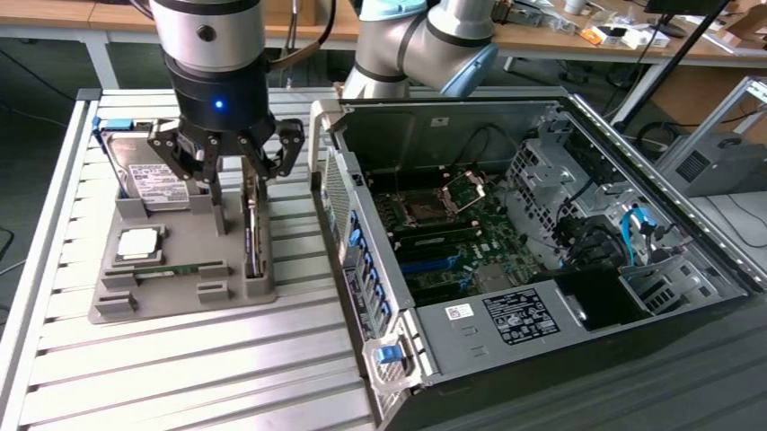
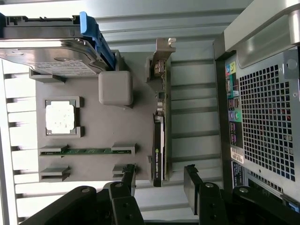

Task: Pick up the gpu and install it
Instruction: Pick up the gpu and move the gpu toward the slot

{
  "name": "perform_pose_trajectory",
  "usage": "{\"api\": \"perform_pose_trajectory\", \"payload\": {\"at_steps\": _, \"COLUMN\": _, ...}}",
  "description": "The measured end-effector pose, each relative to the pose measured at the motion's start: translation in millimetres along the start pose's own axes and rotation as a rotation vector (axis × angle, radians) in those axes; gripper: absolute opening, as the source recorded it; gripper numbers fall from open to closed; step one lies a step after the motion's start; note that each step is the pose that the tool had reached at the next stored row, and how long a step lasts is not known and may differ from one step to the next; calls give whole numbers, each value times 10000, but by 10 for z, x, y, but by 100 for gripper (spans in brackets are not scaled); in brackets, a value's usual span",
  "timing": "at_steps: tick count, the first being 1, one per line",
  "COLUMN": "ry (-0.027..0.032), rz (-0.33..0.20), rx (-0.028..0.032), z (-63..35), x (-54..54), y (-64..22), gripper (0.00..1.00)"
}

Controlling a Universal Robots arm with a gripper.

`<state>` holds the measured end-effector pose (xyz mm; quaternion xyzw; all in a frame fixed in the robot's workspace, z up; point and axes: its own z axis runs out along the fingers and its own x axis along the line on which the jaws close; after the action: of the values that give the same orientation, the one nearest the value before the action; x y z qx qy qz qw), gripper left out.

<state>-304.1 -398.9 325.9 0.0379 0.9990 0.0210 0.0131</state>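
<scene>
Jaws hover wide and empty over the gpu (image 2: 159, 150), which stands on edge in the grey holder (image 2: 93, 126) at the exterior view's left, on the bench (image 1: 180, 377) beside the computer case (image 1: 540, 224). We judge pickup in hand; gripping calls for lowering squarely astride the card.

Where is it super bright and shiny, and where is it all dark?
Wrist view: glare washes the square processor and the table slats near it almost white, while the gripper looks nearly black. Exterior view: a blue light glows on the arm, the table slats shine, and the computer case is shadowy inside.
</scene>
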Motion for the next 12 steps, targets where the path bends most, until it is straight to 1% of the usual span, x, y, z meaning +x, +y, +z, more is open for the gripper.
{"api": "perform_pose_trajectory", "payload": {"at_steps": 12, "ry": 1, "rz": 0, "rx": 0, "z": 24, "x": 1, "y": -1, "gripper": 54}}
